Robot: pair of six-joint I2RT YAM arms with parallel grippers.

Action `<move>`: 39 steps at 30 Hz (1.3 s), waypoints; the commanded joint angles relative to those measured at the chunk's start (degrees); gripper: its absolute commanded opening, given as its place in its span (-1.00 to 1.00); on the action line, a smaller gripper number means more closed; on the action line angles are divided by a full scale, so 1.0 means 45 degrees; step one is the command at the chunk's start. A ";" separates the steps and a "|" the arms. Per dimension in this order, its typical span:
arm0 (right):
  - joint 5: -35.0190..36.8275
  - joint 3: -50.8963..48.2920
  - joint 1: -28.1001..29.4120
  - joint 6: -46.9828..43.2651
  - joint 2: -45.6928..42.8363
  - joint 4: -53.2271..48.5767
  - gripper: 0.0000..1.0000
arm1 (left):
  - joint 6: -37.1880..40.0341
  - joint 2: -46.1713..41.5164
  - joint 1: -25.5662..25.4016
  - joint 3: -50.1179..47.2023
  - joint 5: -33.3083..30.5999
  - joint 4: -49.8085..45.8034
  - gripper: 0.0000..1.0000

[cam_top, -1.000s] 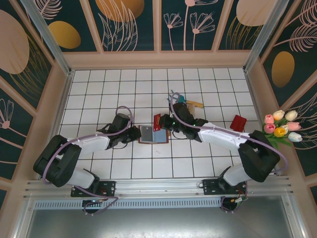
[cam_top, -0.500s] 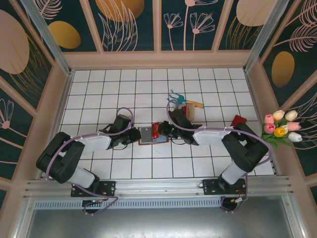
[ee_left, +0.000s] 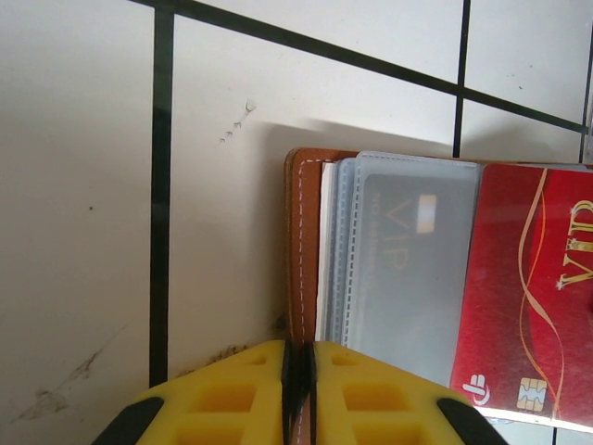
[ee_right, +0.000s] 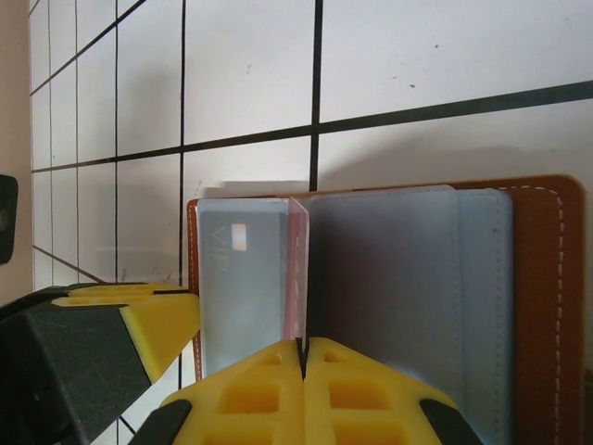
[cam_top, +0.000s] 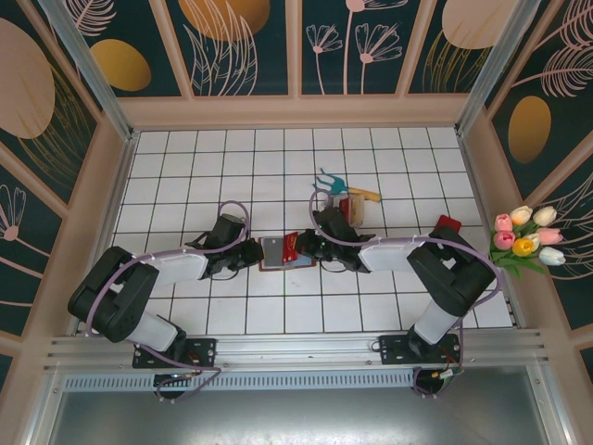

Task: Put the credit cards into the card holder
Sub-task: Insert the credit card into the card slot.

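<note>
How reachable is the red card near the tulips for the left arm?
Probably not: the left pincer is shut on the card holder's edge, and the right arm overhangs that red card.

Left pincer (ee_left: 299, 362) tight on the card holder (ee_left: 301, 241), red credit card (ee_left: 533, 297) across its clear sleeves.

I have the card holder (cam_top: 275, 252) lying between the left gripper (cam_top: 254, 256) and right gripper (cam_top: 304, 248). One credit card (ee_left: 528, 297) sits on it at the right gripper; a second credit card (cam_top: 447, 225) lies far right.
</note>
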 commanded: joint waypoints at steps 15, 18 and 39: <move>-0.0286 -0.0387 0.0047 0.0004 0.0278 0.0929 -1.00 | 0.0033 0.0310 -0.0028 -0.0113 0.0018 0.0064 -0.71; -0.0376 -0.0342 0.0144 0.0110 0.0468 0.1188 -1.00 | 0.0030 0.0318 -0.0023 -0.0133 0.0019 0.0141 -0.72; -0.0790 -0.0536 0.0102 0.0095 0.0092 0.0458 -1.00 | 0.0017 0.0220 -0.0029 -0.0246 -0.0059 0.0140 -0.73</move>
